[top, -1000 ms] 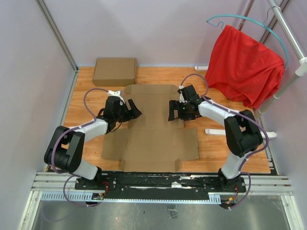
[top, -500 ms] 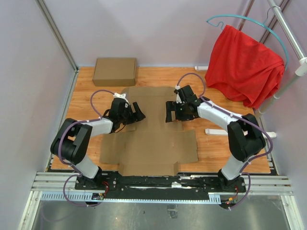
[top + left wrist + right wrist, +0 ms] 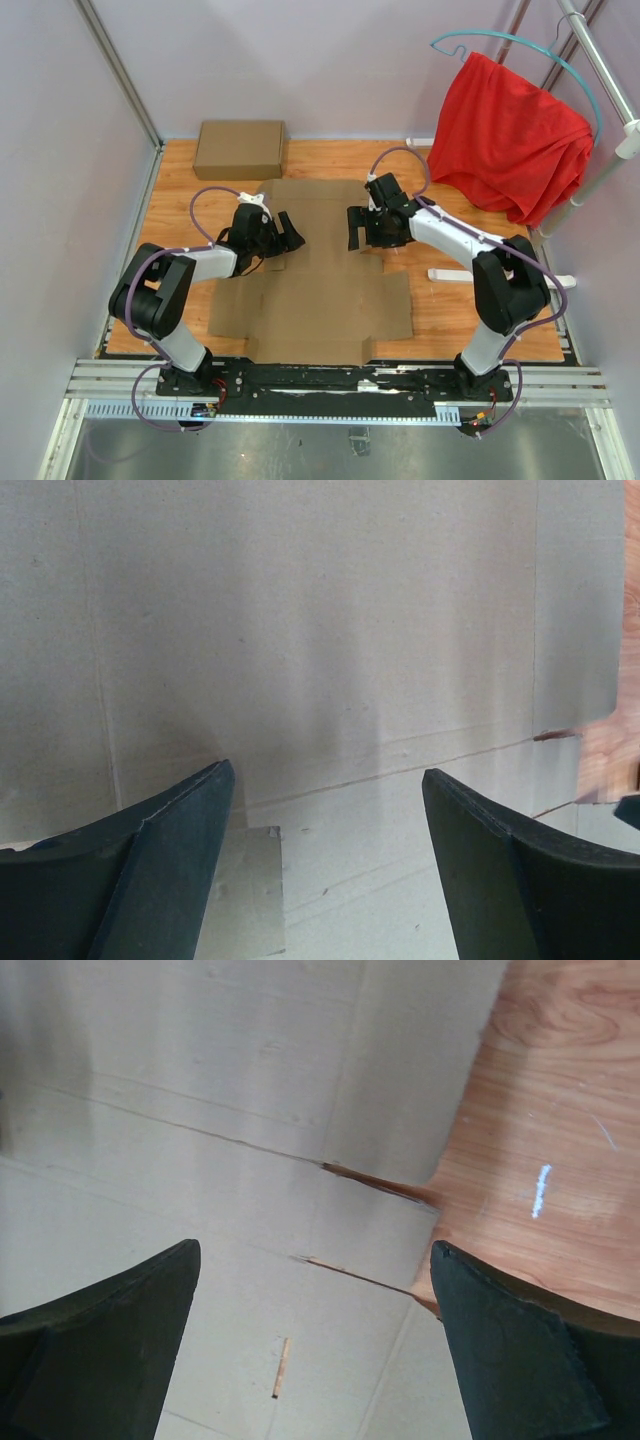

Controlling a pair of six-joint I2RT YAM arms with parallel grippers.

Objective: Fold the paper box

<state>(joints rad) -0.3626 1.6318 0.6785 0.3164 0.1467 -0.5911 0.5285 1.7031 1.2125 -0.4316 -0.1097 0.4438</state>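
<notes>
Right now the paper box (image 3: 315, 290) lies unfolded and flat on the table (image 3: 165, 185), a cut sheet of brown cardboard spread between my 2 arms, its far flap reaching toward the back wall. My arms lean in from either side over the narrower far half of the sheet, facing each other. I judge that this puts each one beside a side crease so the walls can be lifted together. My left end effector (image 3: 288, 235) is wide open with nothing between its fingers; its wrist camera shows only plain cardboard and faint crease lines beneath. My right end effector (image 3: 357, 232) is equally wide open and empty, poised above the sheet's right edge where 2 short slits run in from the bare wood. Whether either set of tips actually touches the cardboard I cannot tell. No flap is raised yet, so the folding looks to be at its start. A finished box (image 3: 240, 148) sits at the far left corner, well apart, and a red cloth (image 3: 510, 130) hangs off to the right.
</notes>
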